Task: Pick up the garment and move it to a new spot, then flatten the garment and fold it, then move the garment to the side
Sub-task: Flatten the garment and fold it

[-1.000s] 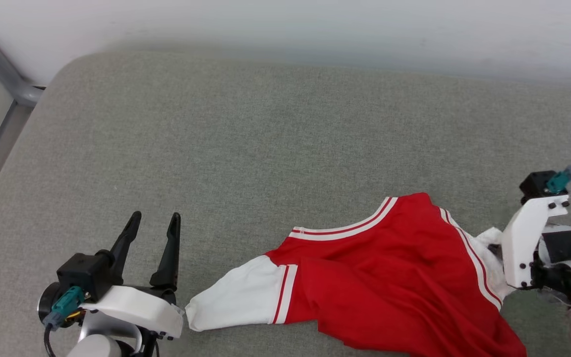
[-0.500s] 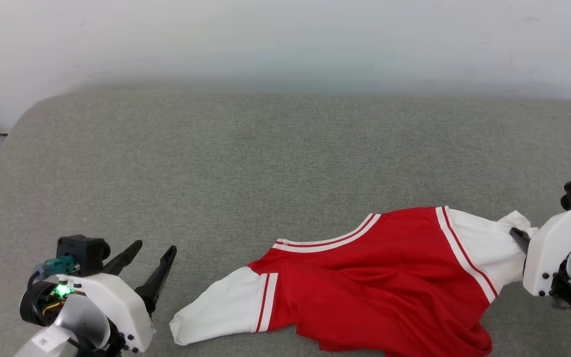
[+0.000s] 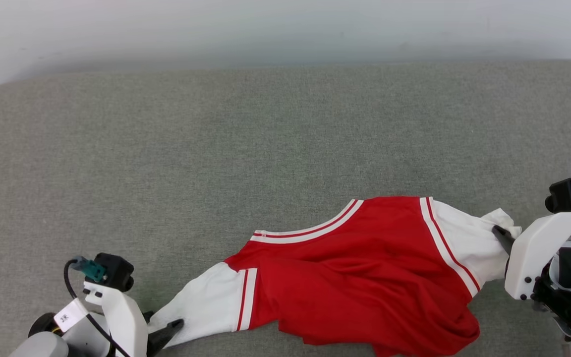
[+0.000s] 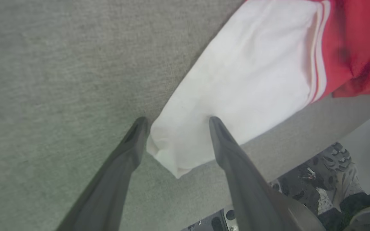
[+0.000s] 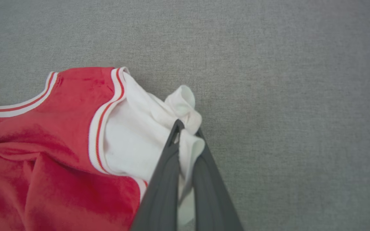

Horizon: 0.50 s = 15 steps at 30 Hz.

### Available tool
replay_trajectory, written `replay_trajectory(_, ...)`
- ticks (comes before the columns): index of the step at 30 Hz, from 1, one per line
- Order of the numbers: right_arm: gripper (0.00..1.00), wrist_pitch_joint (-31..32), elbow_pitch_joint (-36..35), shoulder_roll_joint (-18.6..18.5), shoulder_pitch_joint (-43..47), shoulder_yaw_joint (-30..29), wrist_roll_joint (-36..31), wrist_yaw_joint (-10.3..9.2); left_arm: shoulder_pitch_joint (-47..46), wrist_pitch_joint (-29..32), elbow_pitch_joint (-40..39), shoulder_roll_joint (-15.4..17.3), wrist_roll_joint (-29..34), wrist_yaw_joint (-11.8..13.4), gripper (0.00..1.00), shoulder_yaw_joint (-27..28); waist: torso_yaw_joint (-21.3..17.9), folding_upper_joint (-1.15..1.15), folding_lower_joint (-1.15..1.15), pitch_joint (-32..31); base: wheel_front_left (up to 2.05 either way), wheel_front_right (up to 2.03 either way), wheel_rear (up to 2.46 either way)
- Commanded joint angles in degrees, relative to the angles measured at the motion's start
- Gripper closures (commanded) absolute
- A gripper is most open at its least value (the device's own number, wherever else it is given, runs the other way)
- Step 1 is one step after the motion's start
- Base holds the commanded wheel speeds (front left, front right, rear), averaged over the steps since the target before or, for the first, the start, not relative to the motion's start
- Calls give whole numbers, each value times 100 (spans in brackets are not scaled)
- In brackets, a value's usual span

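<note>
– Jaws first: left jaws spread wide, now brought down astride the cuff of one white sleeve (image 4: pixel 236 80). And right jaws?
– Clamped on the other sleeve (image 5: pixel 133 138). Shirt (image 3: pixel 365 267) lies rumpled on the grey cushion (image 3: pixel 285 148); pulling apart should flatten it.

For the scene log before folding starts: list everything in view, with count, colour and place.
shirt: one, red with white sleeves and red-and-white stripe trim, lying rumpled on the cushion's near side
cushion: one, grey-green, under the shirt
wall: one, white, behind the cushion
left arm: one, white with dark jaws, open astride the end of one white sleeve
right arm: one, white with dark jaws, shut on the other white sleeve
</note>
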Motion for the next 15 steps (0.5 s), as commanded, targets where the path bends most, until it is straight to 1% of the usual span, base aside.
replay_trajectory(1,100,-38,-25,31,-65,-11,-44,-2,33,142,51,11,-43,11,0,-71,-29,0,0,62,0,0,0)
replay_trajectory(3,100,-36,2,74,-78,-20,-41,-2,72,418,172,29,-27,35,0,-236,-35,0,0,98,0,0,0)
replay_trajectory(5,100,-72,16,97,-105,-11,-57,-2,131,627,314,-33,-55,32,1,-403,-36,0,0,125,0,0,0)
replay_trajectory(7,100,-83,29,111,-107,-1,-64,-2,146,753,461,-96,12,10,51,-550,-34,0,0,136,0,0,0)
replay_trajectory(8,100,-80,47,116,-92,6,-51,-3,149,775,515,-158,-2,-17,80,-601,-27,0,0,135,0,0,0)
replay_trajectory(9,100,-92,57,122,-87,9,-35,-2,108,691,557,-218,39,-40,100,-613,-20,0,0,135,0,0,0)
replay_trajectory(11,100,-116,63,121,-91,8,-30,-2,67,656,605,-260,68,-51,100,-636,-11,0,0,131,0,0,0)
replay_trajectory(13,100,-188,79,80,-109,-13,-42,-3,-176,333,668,-321,252,-86,100,-561,39,0,0,89,0,0,0)
replay_trajectory(14,100,-188,79,80,-109,-13,-42,-3,-176,333,668,-321,252,-86,100,-561,39,0,0,89,0,0,0)
replay_trajectory(15,100,-220,95,66,-123,-9,-60,-2,-261,197,687,-311,365,-62,100,-524,49,0,0,63,0,0,0)
